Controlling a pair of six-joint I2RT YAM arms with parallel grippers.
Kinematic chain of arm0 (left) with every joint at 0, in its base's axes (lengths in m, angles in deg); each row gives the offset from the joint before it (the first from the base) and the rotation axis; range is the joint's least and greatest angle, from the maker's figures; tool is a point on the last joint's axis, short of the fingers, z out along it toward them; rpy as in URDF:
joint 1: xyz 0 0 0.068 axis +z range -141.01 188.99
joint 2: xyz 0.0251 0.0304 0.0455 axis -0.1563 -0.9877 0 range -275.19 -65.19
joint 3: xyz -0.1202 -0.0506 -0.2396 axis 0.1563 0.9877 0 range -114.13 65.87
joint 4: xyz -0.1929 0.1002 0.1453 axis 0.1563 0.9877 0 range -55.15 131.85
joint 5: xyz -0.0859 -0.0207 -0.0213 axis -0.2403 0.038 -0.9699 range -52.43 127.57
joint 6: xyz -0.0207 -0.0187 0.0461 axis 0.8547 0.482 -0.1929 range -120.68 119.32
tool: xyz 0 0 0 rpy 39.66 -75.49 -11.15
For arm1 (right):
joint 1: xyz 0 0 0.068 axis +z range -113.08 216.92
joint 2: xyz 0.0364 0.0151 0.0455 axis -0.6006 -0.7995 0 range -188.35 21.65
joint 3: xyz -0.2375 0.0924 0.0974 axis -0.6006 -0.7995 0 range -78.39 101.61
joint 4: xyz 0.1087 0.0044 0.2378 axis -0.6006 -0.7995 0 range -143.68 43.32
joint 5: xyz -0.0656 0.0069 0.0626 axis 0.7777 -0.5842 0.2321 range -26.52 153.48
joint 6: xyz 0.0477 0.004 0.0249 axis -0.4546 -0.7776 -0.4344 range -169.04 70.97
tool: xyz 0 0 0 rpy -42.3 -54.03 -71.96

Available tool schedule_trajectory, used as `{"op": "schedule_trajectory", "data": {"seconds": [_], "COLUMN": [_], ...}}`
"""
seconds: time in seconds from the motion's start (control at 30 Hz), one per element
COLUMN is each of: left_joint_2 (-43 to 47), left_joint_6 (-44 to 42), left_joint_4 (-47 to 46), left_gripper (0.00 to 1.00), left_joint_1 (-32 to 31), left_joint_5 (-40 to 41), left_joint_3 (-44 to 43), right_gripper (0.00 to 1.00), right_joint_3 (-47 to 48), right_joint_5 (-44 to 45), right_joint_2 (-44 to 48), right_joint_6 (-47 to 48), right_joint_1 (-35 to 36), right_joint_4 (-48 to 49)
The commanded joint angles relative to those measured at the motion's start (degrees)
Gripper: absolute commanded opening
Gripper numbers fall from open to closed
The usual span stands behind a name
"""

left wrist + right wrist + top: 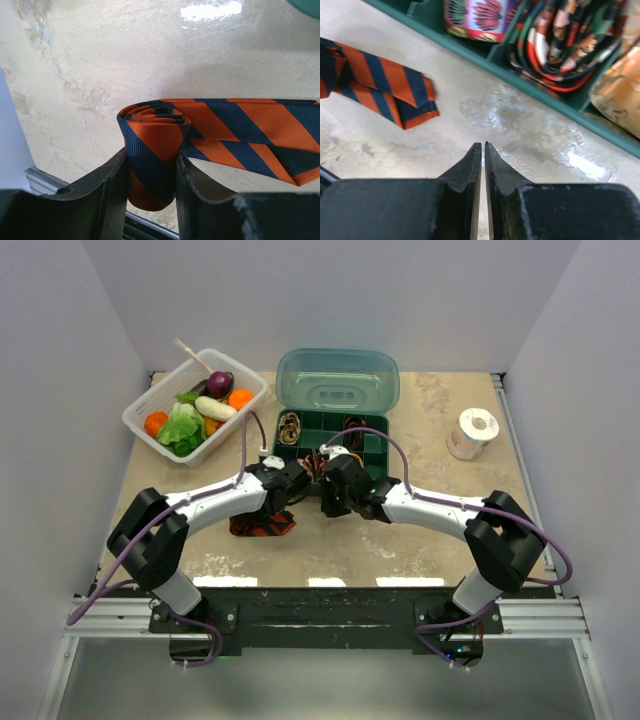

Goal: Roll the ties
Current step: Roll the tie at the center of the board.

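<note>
Logging one tie [235, 130]: orange-red, navy diagonal stripes, part-coiled, on the table [420, 530] at 7 o'clock from the green box [540, 92]. My left gripper [150, 167] clasps the coil; my right gripper [483, 150] is closed, empty.

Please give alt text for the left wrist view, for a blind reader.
The left tool clamps the rolled end of an orange-and-navy striped tie. The unrolled tail of the tie extends to the right across a beige table.
</note>
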Motion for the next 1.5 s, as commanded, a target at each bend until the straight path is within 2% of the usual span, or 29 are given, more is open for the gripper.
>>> {"op": "schedule_trajectory", "data": {"seconds": [0.0, 0.27, 0.47, 0.73, 0.97, 1.17, 1.2, 1.3, 1.47], "left_joint_2": [-3.75, -10.71, -11.68, -3.78, 3.17, 12.57, 15.54, 22.23, 31.9], "left_joint_6": [3.76, 7.63, 7.54, 1.05, -0.81, -1.6, -1.77, -2.83, -3.36], "left_joint_4": [2.67, 2.76, -0.05, -11.11, -13.5, -15.87, -16.57, -20.61, -27.29], "left_gripper": [0.39, 0.39, 0.46, 0.56, 0.62, 0.66, 0.67, 0.68, 0.78], "left_joint_1": [-1.97, -6.71, -8.65, -8.92, -8.65, -4.7, -2.09, 4.5, 14.53], "left_joint_5": [4.87, 4.7, 2.24, -7.32, -10.07, -11.99, -12.78, -20.05, -30.87], "left_joint_3": [-3.81, -5.92, -6.01, -3.03, -2.5, 0.66, 2.58, 7.93, 15.25], "right_gripper": [0.11, 0.12, 0.12, 0.12, 0.12, 0.12, 0.12, 0.11, 0.11], "right_joint_3": [-1.27, -2.85, -3.38, -3.29, -3.2, -0.66, -0.04, 2.59, 7.43], "right_joint_5": [1.34, 1.42, 1.34, 1.16, 0.28, -2.88, -3.06, -4.64, -7.53], "right_joint_2": [2.55, 3.61, 3.96, 4.31, 4.84, 4.23, 3.53, 1.86, -3.68], "right_joint_6": [0.73, 0.91, 1.0, 1.17, 2.05, 2.93, 2.93, 3.19, 3.19], "right_joint_1": [-1.09, -2.06, -2.23, -2.23, -2.23, -1.44, -1.09, 0.23, 3.74], "right_joint_4": [-0.05, -0.05, -0.13, -0.05, 0.48, 2.85, 3.11, 4.34, 8.11]}}
